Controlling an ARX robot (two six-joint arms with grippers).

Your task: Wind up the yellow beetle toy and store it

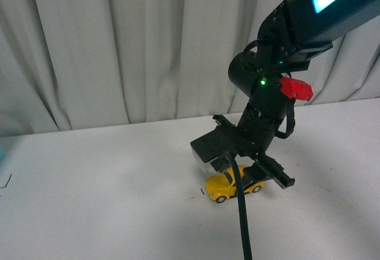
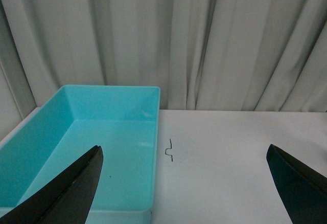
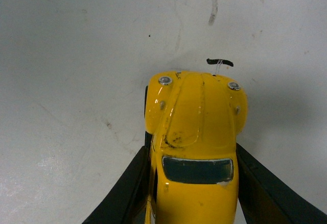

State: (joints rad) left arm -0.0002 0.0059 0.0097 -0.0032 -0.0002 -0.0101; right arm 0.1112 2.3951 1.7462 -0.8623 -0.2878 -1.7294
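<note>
The yellow beetle toy (image 1: 233, 186) rests on its wheels on the white table, right of centre in the front view. My right gripper (image 1: 246, 174) reaches down over it and is shut on its sides. In the right wrist view the car (image 3: 196, 132) fills the middle, its hood pointing away, with a black finger (image 3: 130, 188) pressed against each flank. My left gripper (image 2: 189, 183) is open with nothing between its black fingertips (image 2: 76, 188), and it hovers by the turquoise bin (image 2: 82, 147). The left arm is out of the front view.
A small black bent mark (image 2: 169, 150) sits on the table beside the bin. Another short black mark (image 3: 219, 62) lies just ahead of the car's nose. A grey curtain (image 1: 119, 46) hangs behind the table. The right arm's black cable (image 1: 243, 224) drops toward the near edge.
</note>
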